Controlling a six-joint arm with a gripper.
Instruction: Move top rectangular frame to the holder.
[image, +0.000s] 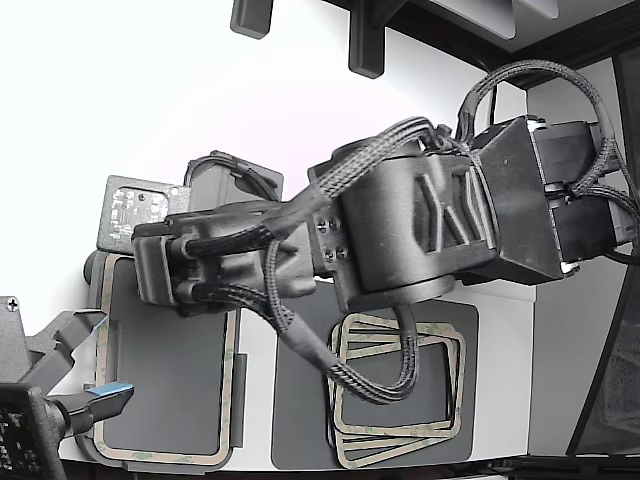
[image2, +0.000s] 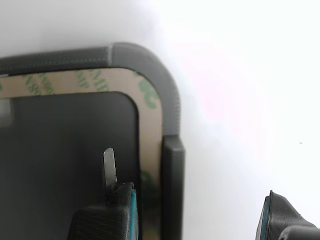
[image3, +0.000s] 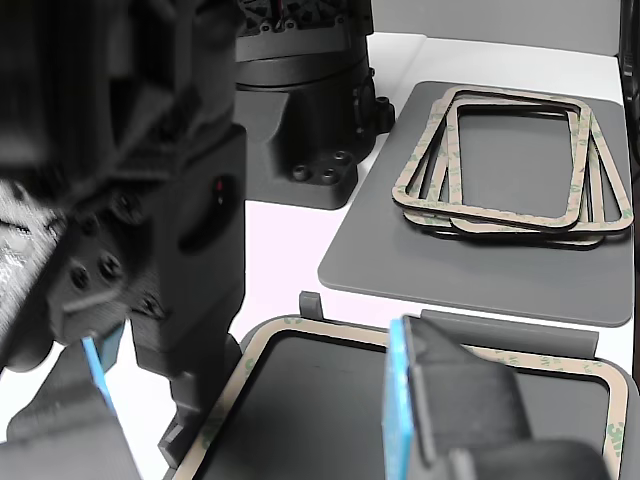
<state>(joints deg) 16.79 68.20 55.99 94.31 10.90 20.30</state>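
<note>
From where I'm standing the jaws (image2: 195, 210) hang released, straddling the edge of the top rectangular frame (image2: 150, 130) already seated in the holder (image2: 172, 115), so I'd just lift straight up without snagging that edge.

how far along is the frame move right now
Mostly done, it seems: a frame already lies flat in the holder. The gripper is open above it, holding nothing visible. Left: backing the arm away. Several more frames sit stacked on the dark mat.
</note>
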